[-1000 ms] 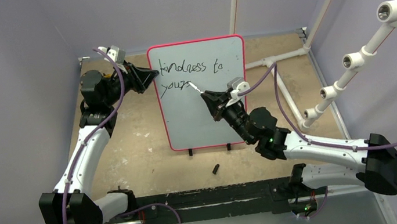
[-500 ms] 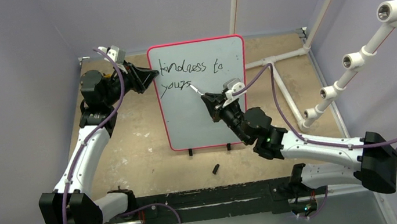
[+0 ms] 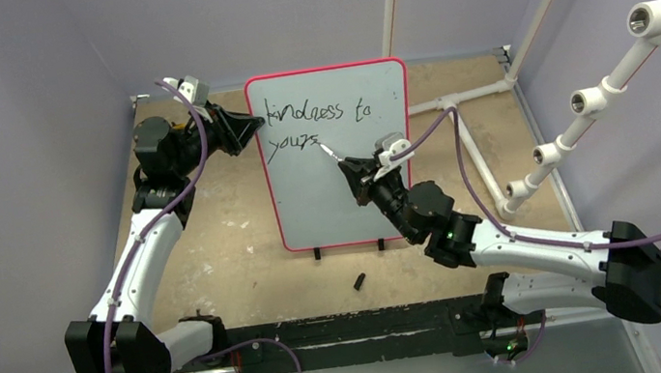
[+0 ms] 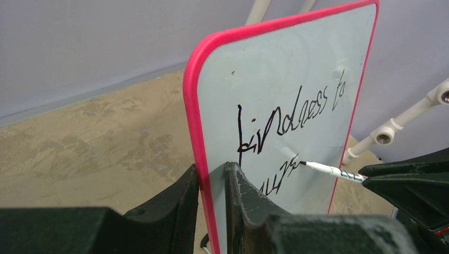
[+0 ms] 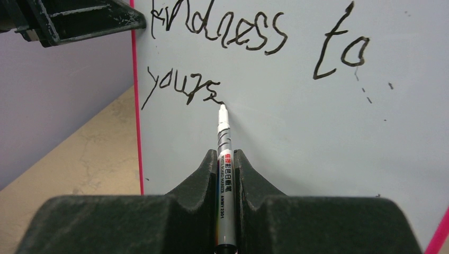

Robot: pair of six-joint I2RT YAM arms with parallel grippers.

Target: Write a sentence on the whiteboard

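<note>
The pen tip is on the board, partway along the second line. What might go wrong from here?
1. The marker tip touches the whiteboard, which only the left claw steadies by pinching its rim. A hard push might tilt or slide it.
2. The right claw grips the thin marker between two fingers. If it slips, the line could wander and spoil the sentence.

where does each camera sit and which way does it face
Top external: above and behind the robot, looking down at the table, left arm, right arm and upright whiteboard.
Left wrist: on the left gripper, looking along the board face; it clamps the left rim.
Right wrist: on the right gripper, facing the board; it holds the marker.
All three share the sentence and marker.
</note>
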